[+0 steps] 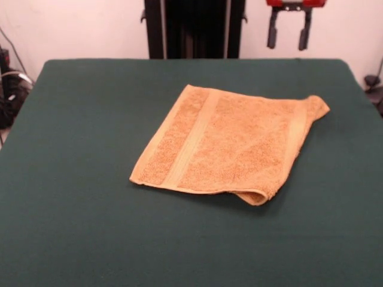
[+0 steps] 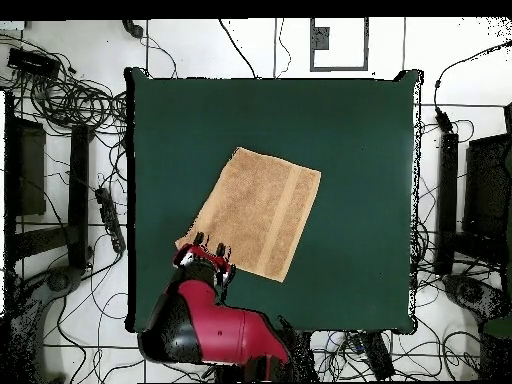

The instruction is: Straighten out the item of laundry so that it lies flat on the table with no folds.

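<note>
The orange-tan towel [image 1: 230,143] lies on the dark green table [image 1: 72,179], a little right of centre. Most of it is flat, with a woven band showing near its left edge. Its right edge is folded over on itself, with a rolled lip at the near right corner. My gripper [image 1: 288,37] hangs open and empty, high above the table's far right side and clear of the towel. In the overhead view the towel [image 2: 255,212] lies tilted on the table [image 2: 360,150], and the gripper [image 2: 208,250] is over its lower edge near the lower left corner.
The robot's black pedestal [image 1: 194,27] stands behind the table's far edge. Cables [image 1: 9,89] lie off the table's left side. In the overhead view, cables [image 2: 60,100] and dark equipment [image 2: 490,200] surround the table on the floor.
</note>
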{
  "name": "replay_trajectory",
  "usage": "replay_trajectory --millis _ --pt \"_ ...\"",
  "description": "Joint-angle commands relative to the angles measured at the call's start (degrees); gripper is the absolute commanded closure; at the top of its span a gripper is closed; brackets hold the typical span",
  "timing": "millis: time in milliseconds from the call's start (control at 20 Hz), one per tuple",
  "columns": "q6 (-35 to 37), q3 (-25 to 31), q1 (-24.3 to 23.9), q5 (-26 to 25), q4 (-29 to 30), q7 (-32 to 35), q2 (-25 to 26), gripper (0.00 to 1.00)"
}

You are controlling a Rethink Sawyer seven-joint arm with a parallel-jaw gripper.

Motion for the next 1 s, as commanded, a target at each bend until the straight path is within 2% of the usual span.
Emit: replay_trajectory --millis 50,200,550,1000 --pt "23.1 -4.5 -2.8 -1.5 -13.8 -5.0 -5.1 0.00" --pt "25.4 -3.4 -5.2 -3.8 -16.2 -5.1 -5.0 0.00" --pt "25.1 1.4 -10.2 -9.3 -23.2 -4.7 1.4 0.00" --pt "19.1 9.1 -17.1 -15.2 -29.0 -4.6 10.3 0.00"
